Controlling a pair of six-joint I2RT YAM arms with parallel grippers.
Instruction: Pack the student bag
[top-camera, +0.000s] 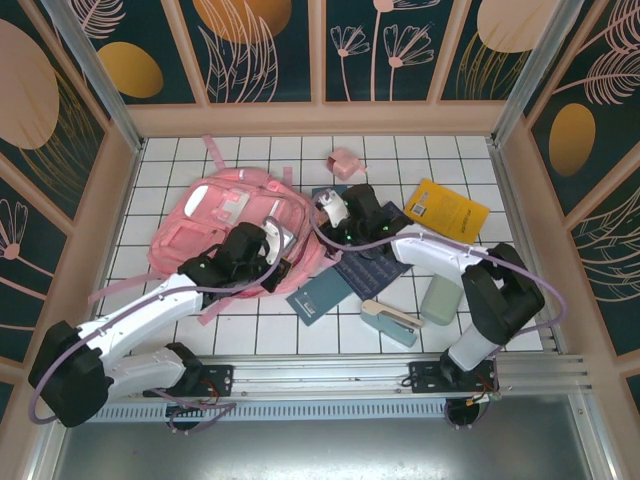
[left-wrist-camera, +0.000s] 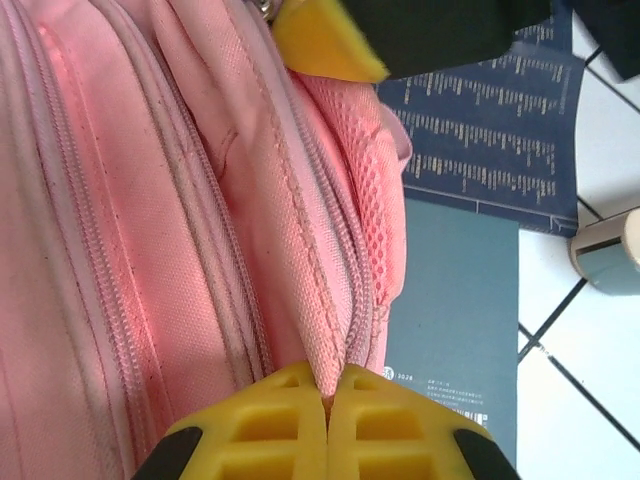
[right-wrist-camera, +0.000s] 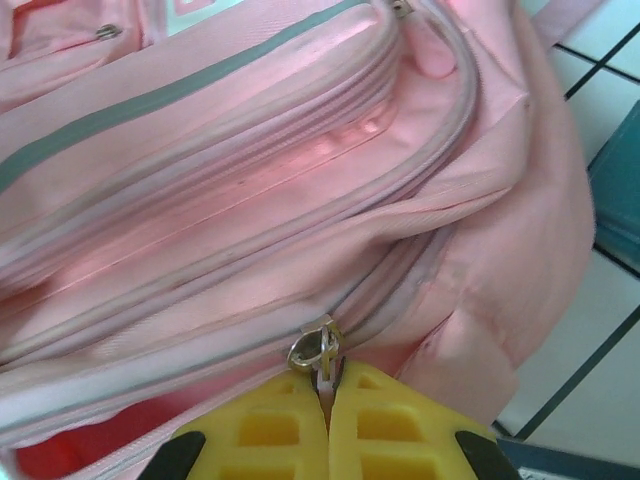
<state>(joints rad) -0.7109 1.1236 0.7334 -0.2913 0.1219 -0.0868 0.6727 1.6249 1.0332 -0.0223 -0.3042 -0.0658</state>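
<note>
The student bag (top-camera: 215, 225) is a big pink backpack lying flat at the left middle of the white grid table. At its right edge my left gripper (top-camera: 272, 248) is shut on a fold of pink fabric beside the zipper seam; in the left wrist view the yellow fingertips (left-wrist-camera: 327, 395) pinch that ridge of the bag (left-wrist-camera: 200, 220). My right gripper (top-camera: 330, 212) reaches the bag's upper right side. In the right wrist view its jaws (right-wrist-camera: 327, 388) are shut on the metal zipper pull (right-wrist-camera: 318, 350) of the bag (right-wrist-camera: 250, 180), and a dark red gap shows along the zipper at the lower left.
Right of the bag lie a teal book (top-camera: 320, 293), a dark blue notebook (top-camera: 372, 268), a yellow book (top-camera: 447, 208), a pale green case (top-camera: 439, 300) and a small teal and cream item (top-camera: 390, 320). A small pink pouch (top-camera: 346, 162) sits near the back. Walls enclose the table.
</note>
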